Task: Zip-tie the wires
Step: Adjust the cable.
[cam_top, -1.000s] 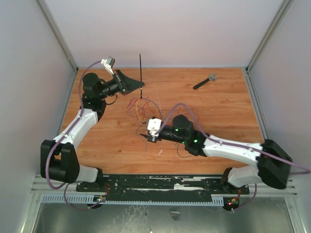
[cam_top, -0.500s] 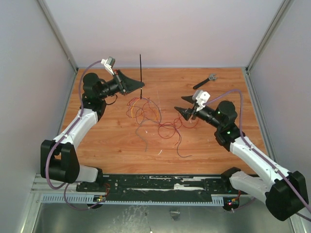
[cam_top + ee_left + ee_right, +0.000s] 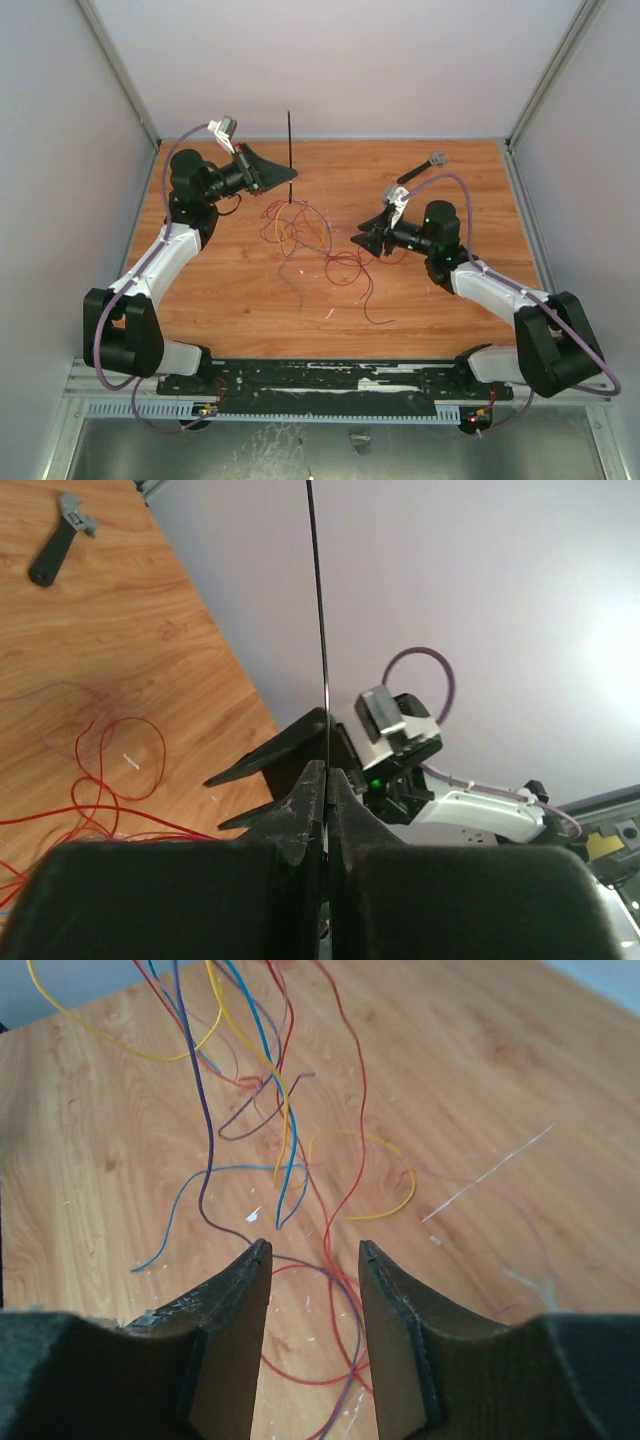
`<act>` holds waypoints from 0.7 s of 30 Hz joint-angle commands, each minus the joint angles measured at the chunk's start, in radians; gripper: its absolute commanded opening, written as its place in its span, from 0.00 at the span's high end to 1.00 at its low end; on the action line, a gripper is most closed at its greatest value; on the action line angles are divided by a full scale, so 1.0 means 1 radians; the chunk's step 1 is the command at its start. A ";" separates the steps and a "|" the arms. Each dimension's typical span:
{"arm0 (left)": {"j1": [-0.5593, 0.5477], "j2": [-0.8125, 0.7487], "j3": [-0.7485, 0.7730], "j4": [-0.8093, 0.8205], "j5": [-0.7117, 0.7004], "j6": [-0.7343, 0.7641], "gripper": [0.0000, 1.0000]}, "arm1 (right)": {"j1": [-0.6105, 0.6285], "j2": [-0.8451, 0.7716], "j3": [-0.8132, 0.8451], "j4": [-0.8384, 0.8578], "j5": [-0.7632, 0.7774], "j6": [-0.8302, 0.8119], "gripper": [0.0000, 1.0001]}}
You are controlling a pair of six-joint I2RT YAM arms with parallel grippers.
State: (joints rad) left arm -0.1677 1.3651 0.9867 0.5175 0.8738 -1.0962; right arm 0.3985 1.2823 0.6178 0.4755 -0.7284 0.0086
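The wires (image 3: 312, 238) lie in a loose tangle, mostly red, on the middle of the wooden table. They also show in the right wrist view (image 3: 285, 1120) and the left wrist view (image 3: 100, 780). My left gripper (image 3: 288, 176) is shut on the zip tie (image 3: 289, 140), a thin black strip held upright above the far edge of the wires. In the left wrist view the zip tie (image 3: 318, 630) runs straight up from the closed tips of the left gripper (image 3: 326, 770). My right gripper (image 3: 372, 233) is open and empty at the right end of the tangle. In the right wrist view the right gripper (image 3: 314, 1250) hovers low over red and purple strands.
A short black tool with a grey head (image 3: 420, 168) lies at the far right of the table and also shows in the left wrist view (image 3: 60, 545). White walls close in the table on the left, back and right.
My right arm swung from the near middle of the table out to the right, then came back in low at the right end of the wires. The left arm and zip tie have not moved.
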 commanded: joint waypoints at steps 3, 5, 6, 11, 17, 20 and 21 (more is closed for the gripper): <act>-0.006 -0.018 0.043 0.004 0.018 0.015 1.00 | 0.007 0.062 0.025 0.041 -0.064 0.086 0.60; -0.006 -0.017 0.043 0.007 0.018 0.014 1.00 | 0.028 0.099 0.035 0.032 -0.068 0.072 0.60; -0.006 -0.017 0.043 0.008 0.017 0.013 1.00 | 0.038 0.116 0.041 0.032 -0.069 0.067 0.60; -0.006 -0.018 0.044 0.007 0.018 0.012 1.00 | 0.063 0.190 0.063 0.100 -0.052 0.100 0.60; -0.006 -0.017 0.043 0.007 0.018 0.012 1.00 | 0.098 0.275 0.124 0.130 -0.073 0.130 0.63; -0.006 -0.017 0.040 0.009 0.018 0.012 1.00 | 0.119 0.314 0.154 0.136 -0.068 0.131 0.66; -0.006 -0.017 0.038 0.009 0.018 0.012 1.00 | 0.127 0.328 0.163 0.137 -0.066 0.133 0.68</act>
State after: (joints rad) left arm -0.1677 1.3651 0.9974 0.5140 0.8764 -1.0962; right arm 0.4927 1.5726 0.7288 0.5621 -0.7815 0.1207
